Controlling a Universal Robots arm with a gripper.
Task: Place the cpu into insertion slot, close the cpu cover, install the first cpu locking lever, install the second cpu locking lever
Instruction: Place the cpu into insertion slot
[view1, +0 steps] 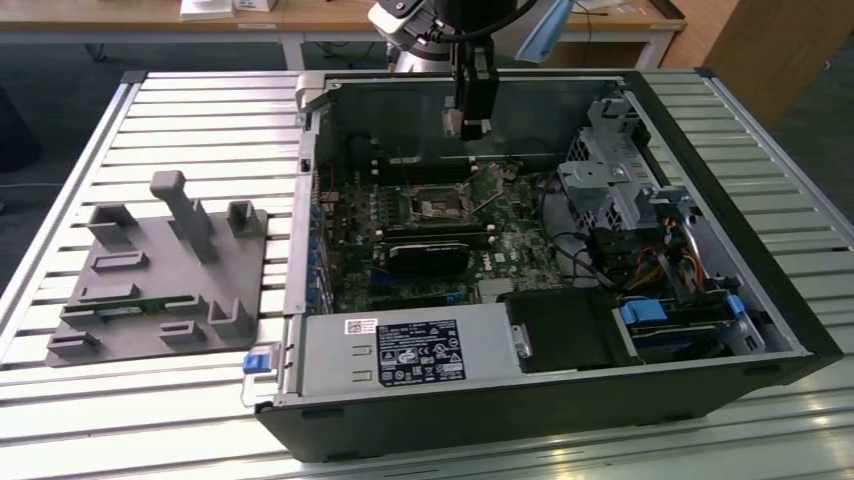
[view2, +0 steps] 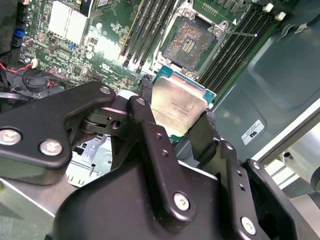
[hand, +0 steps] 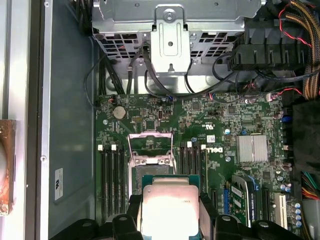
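One of four steps, the placing, was in hand: the gripper (view1: 467, 125) pinched the small flat square silver-topped cpu (view2: 179, 109) by its edges, apart from the open square black insertion slot (view2: 189, 44) below it, and seating probably called for squaring cpu to slot.

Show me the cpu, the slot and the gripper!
cpu (view2: 177, 107): second wrist view, middle of its silver top.
slot (view2: 189, 43): second wrist view, middle of its pin field.
gripper (view1: 466, 128): exterior view, between its fingertips.
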